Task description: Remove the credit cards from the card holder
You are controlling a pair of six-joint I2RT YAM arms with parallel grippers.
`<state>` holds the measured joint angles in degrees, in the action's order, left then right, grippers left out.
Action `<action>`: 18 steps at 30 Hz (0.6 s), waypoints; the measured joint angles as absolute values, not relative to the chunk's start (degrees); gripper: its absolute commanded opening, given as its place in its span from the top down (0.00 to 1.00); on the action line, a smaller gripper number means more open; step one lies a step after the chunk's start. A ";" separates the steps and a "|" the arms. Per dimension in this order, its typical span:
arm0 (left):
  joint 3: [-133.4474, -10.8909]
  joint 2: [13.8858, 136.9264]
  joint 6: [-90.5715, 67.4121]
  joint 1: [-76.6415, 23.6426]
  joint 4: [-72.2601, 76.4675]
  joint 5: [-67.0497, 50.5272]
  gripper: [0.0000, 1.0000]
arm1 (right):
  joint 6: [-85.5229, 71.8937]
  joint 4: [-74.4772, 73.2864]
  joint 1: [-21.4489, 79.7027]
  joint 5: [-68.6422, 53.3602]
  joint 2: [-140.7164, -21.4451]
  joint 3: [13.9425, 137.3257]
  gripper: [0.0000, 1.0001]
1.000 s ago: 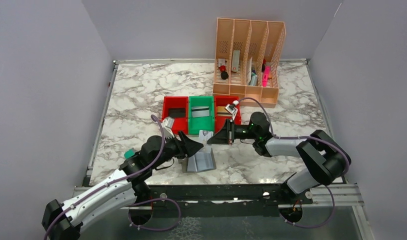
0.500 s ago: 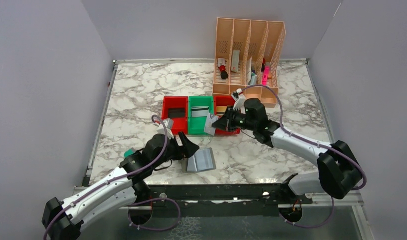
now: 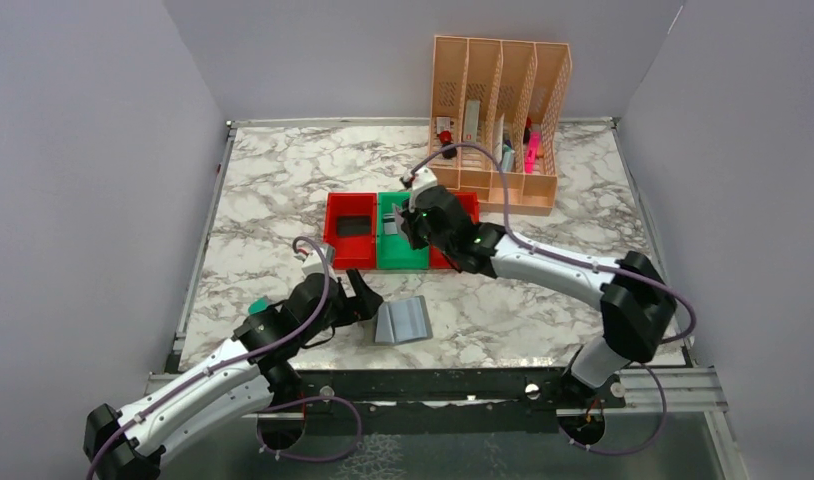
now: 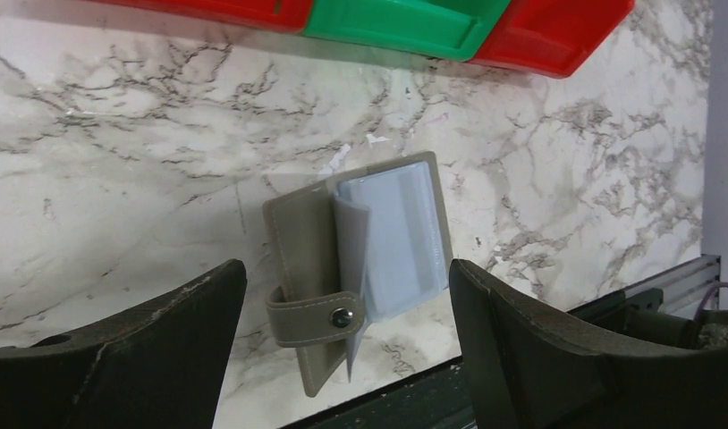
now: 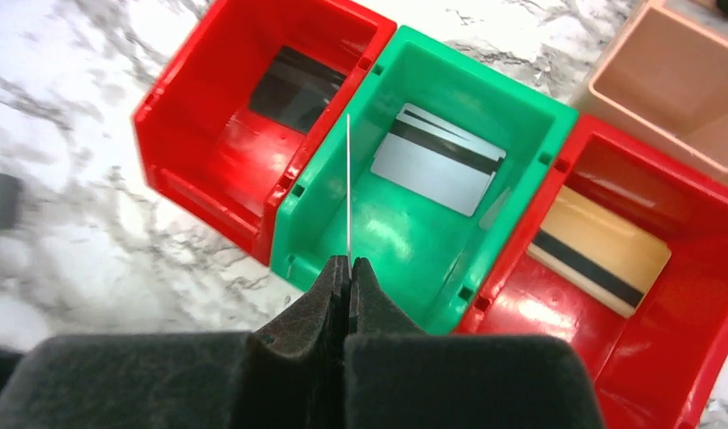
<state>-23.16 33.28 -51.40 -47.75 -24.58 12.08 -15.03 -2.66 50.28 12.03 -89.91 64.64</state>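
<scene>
The grey card holder (image 3: pixel 403 320) (image 4: pixel 360 259) lies open on the marble near the front edge, with its light blue-grey pockets up and its snap strap folded over. My left gripper (image 3: pixel 366 303) (image 4: pixel 347 268) is open just left of it, one finger on either side in the wrist view, touching nothing. My right gripper (image 3: pixel 398 226) (image 5: pixel 350 264) is shut on a thin credit card (image 5: pixel 349 179), seen edge-on, above the green bin (image 5: pixel 329 192). A silver-grey card (image 5: pixel 436 161) lies in that bin. There is a black card (image 5: pixel 298 89) in the left red bin and a gold-tan card (image 5: pixel 602 250) in the right red bin.
The red, green and red bins (image 3: pixel 350 243) stand side by side mid-table. A tall peach slotted organiser (image 3: pixel 498 120) with small items is behind them. A small teal block (image 3: pixel 258 307) sits by the left arm. The table's front edge (image 4: pixel 486 375) is close to the holder.
My right gripper carried the card back from above the holder to above the green bin. My left gripper opened, let go of the card and drew back left.
</scene>
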 measured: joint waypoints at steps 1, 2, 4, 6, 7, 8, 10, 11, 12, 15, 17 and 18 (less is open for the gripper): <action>-23.18 33.26 -51.40 -47.75 -25.50 12.58 0.12 | -13.37 -2.81 51.31 13.93 -91.92 66.02 0.99; -23.22 33.26 -51.44 -47.75 -26.22 12.95 0.12 | -11.75 -3.01 52.18 15.79 -94.11 67.48 0.99; -23.35 33.23 -51.59 -47.75 -27.75 13.89 0.12 | -8.88 -3.70 52.86 18.94 -98.41 70.04 0.99; -23.68 33.17 -51.70 -47.75 -29.36 14.74 0.12 | -6.46 -5.65 52.82 21.76 -102.48 72.99 0.99; -23.77 32.99 -51.81 -47.75 -30.02 15.11 0.12 | -5.28 -6.74 52.80 23.18 -104.51 74.63 0.99; -23.77 32.84 -51.88 -47.75 -30.35 15.35 0.12 | -4.25 -7.70 52.80 24.47 -106.19 76.07 0.98; -23.77 32.21 -52.27 -47.75 -31.22 16.01 0.12 | -2.22 -9.54 52.69 26.87 -109.32 79.13 0.97; -23.77 31.83 -52.53 -47.75 -31.64 16.19 0.12 | -1.37 -10.09 52.64 27.75 -110.50 80.36 0.97; -23.77 31.51 -52.71 -47.75 -31.90 16.34 0.12 | -0.54 -10.68 52.56 28.56 -111.66 81.52 0.96; -23.77 30.57 -52.97 -47.75 -32.53 16.51 0.12 | 1.83 -11.38 52.53 30.52 -114.28 83.96 0.96; -23.77 30.00 -53.08 -47.75 -32.60 16.58 0.12 | 3.53 -11.46 52.53 31.33 -115.44 84.55 0.95; -23.77 29.85 -53.10 -47.75 -32.64 16.60 0.12 | 4.49 -11.49 52.53 31.70 -115.90 84.58 0.95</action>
